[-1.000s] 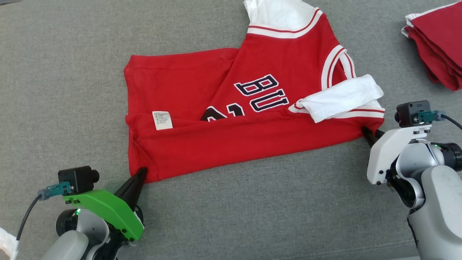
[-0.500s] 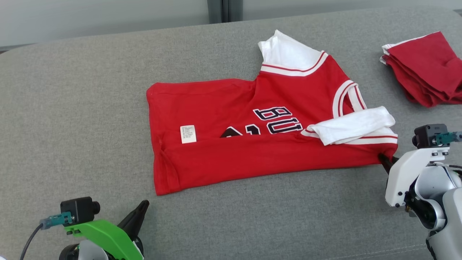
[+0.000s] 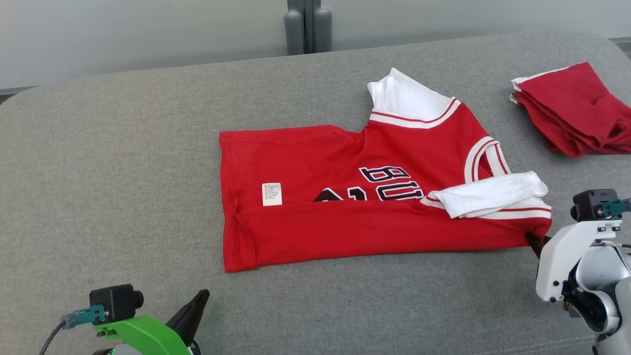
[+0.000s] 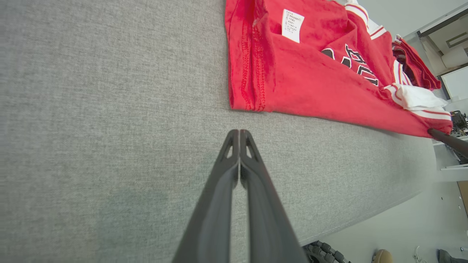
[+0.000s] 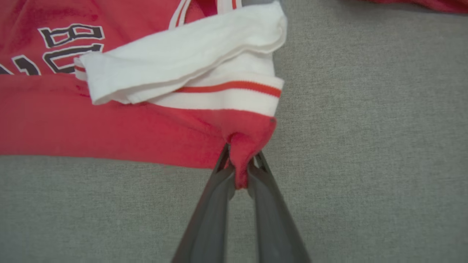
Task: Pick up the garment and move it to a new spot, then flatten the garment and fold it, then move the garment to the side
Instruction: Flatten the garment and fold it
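Observation:
The garment (image 3: 345,197) is a red jersey with white trim and dark lettering, lying partly folded on the grey cushion (image 3: 123,172). Its near edge is doubled over, and a white care label (image 3: 271,194) faces up. My right gripper (image 3: 533,241) is shut on the jersey's near right corner, and the right wrist view shows red cloth (image 5: 241,153) pinched between the fingers (image 5: 219,182). My left gripper (image 3: 201,298) is shut and empty, a short way in front of the jersey's near left corner (image 4: 245,98). Its fingertips (image 4: 238,133) are pressed together.
A pile of folded red garments (image 3: 572,108) lies at the far right of the cushion. A grey post (image 3: 306,27) stands behind the cushion's back edge. The cushion's front edge (image 4: 365,215) drops to the floor close behind my grippers.
The head camera has tilted up, shifting the whole picture down. My left gripper has let go of the jersey's near left corner and pulled back from it. The right gripper keeps its grip.

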Robot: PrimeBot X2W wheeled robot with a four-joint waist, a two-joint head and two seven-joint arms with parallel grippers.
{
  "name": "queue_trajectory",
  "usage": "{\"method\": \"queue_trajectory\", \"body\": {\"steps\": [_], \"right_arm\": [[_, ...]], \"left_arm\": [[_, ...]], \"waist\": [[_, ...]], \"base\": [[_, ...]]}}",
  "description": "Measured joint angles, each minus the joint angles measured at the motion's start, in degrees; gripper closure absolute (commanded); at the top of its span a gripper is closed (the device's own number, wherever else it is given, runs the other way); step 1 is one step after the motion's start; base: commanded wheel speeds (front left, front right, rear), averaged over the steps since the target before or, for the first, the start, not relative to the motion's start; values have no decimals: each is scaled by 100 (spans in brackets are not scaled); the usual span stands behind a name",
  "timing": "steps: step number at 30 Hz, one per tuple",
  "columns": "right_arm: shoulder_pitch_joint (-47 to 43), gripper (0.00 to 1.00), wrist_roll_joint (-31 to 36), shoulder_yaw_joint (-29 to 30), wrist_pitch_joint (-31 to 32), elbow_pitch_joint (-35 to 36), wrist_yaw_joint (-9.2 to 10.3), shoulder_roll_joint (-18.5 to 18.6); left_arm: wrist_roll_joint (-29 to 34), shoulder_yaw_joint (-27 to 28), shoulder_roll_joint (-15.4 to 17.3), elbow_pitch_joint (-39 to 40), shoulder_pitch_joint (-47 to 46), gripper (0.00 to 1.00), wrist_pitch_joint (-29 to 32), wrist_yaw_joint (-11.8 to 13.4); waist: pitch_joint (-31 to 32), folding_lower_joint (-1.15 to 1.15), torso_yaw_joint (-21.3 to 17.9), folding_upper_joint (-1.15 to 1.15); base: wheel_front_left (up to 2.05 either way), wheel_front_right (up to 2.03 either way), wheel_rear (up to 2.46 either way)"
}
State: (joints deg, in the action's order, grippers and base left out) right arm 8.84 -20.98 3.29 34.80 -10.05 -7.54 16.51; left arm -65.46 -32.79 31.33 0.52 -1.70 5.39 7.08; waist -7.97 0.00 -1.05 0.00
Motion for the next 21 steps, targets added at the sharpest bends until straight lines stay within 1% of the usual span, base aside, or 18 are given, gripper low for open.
{"method": "queue_trajectory", "body": {"steps": [1,2,4,5,6,7,10,12,16,19,21], "right_arm": [[-28,71,16,15,-1,-1,0,-2],[-41,2,35,38,-1,-5,0,-4],[-42,0,86,77,-11,-9,0,-5],[-43,0,126,94,-37,-9,0,-10],[-44,0,169,86,-46,-1,0,-5],[-46,0,203,76,-62,21,0,8],[4,0,299,64,-115,226,0,71],[220,0,294,55,-111,452,1,78],[1073,0,396,-55,-66,854,1,79],[1914,0,667,-203,-3,871,1,19],[2475,0,843,-372,52,740,1,-57]], "left_arm": [[12,2,8,18,3,100,-15,18],[37,11,12,31,5,100,-40,55],[77,100,3,24,13,100,-187,162],[123,137,5,27,11,72,-264,201],[204,136,8,40,10,20,-330,221],[234,145,5,56,10,0,-378,250],[471,168,87,136,-30,0,-485,355],[563,268,154,226,-186,0,-548,427],[892,420,290,324,-949,0,-586,472],[1174,460,286,186,-1770,0,-541,437],[1258,404,196,-12,-2313,0,-421,343]], "waist": [[-1,0,4,0],[-3,0,9,0],[4,0,19,0],[14,0,22,0],[30,0,25,0],[44,0,25,0],[82,0,24,0],[52,0,23,0],[-132,0,23,0],[-374,0,22,0],[-572,0,22,0]], "base": [[0,0,0],[0,0,0],[0,0,0],[0,0,0],[0,0,0],[0,0,0],[0,0,0],[0,0,0],[0,0,0],[0,0,0],[0,0,0]]}}
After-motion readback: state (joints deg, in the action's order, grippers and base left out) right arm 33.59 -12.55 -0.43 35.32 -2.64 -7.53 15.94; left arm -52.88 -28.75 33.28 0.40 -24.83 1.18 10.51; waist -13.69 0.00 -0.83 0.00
